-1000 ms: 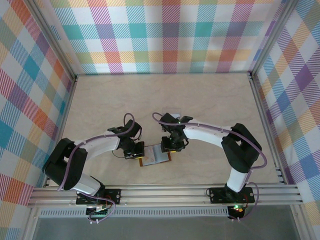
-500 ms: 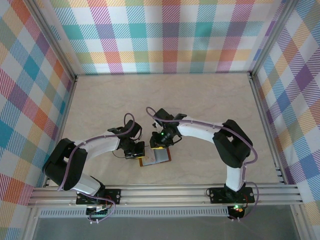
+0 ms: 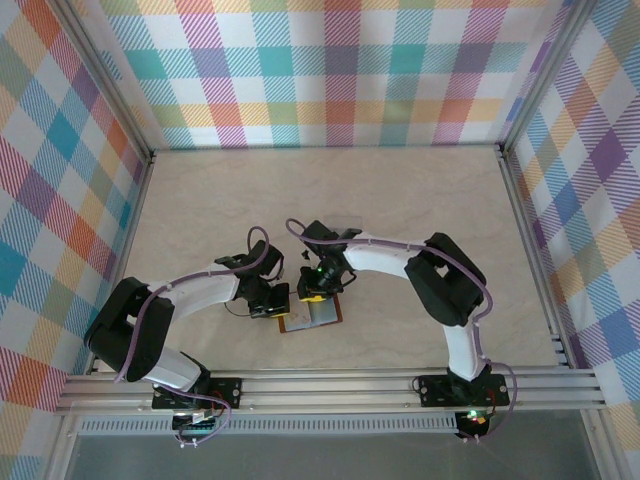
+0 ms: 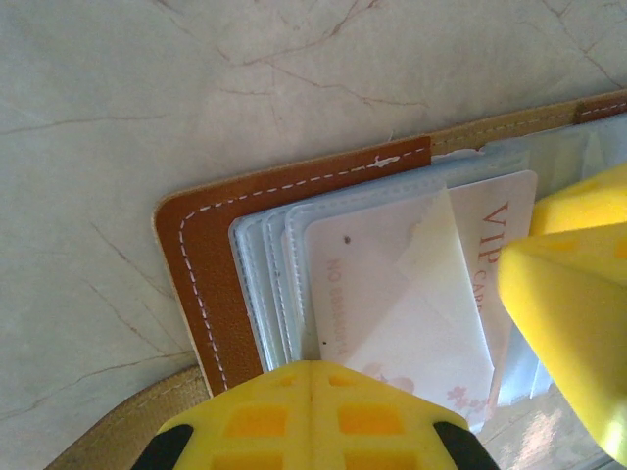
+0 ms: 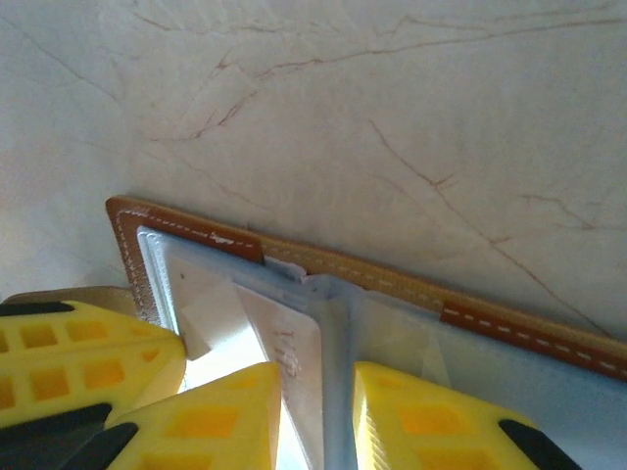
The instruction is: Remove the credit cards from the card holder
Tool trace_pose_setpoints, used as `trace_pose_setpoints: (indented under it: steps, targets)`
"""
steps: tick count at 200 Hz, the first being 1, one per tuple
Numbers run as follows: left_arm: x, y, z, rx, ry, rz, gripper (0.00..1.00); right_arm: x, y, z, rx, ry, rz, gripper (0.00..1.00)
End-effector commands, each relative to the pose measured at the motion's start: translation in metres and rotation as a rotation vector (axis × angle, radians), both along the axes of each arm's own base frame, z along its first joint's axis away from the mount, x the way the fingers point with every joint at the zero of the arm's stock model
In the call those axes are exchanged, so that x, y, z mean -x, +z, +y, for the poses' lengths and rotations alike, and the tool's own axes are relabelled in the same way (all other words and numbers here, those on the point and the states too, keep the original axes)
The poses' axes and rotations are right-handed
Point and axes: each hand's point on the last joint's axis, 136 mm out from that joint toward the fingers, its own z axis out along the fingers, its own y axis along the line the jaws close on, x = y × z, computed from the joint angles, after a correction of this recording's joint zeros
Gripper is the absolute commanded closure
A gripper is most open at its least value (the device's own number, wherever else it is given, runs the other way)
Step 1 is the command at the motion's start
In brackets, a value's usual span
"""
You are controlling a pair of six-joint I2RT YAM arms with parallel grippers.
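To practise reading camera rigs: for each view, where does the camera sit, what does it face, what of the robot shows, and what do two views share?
Top external: above and behind the arms, facing down on the table; both arms show.
Left wrist: on that wrist, facing down at the card holder; left tool at bottom.
Right wrist: likewise; right tool at bottom.
Shared: both wrist views show the whitish card.
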Motion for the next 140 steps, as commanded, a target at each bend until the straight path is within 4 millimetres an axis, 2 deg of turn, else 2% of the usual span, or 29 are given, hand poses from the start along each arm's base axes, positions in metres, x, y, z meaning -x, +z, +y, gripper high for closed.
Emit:
trace_pose_setpoints:
  steps: [1, 49, 110, 140]
  targets:
    - [0.013, -0.012, 0.012, -0.053, -0.003, 0.029, 0.96, 0.001, -0.001, 0.004, 0.000, 0.020, 0.011, 0.73]
    - [0.012, -0.012, 0.012, -0.056, -0.003, 0.028, 0.96, 0.004, 0.004, 0.007, -0.032, 0.026, 0.015, 0.75]
    - [0.012, -0.015, 0.013, -0.064, -0.004, 0.035, 0.96, 0.006, 0.034, 0.013, -0.121, 0.019, -0.012, 0.78]
    - [0.012, -0.015, 0.012, -0.064, -0.005, 0.036, 0.96, 0.008, 0.039, 0.012, -0.136, 0.022, -0.011, 0.79]
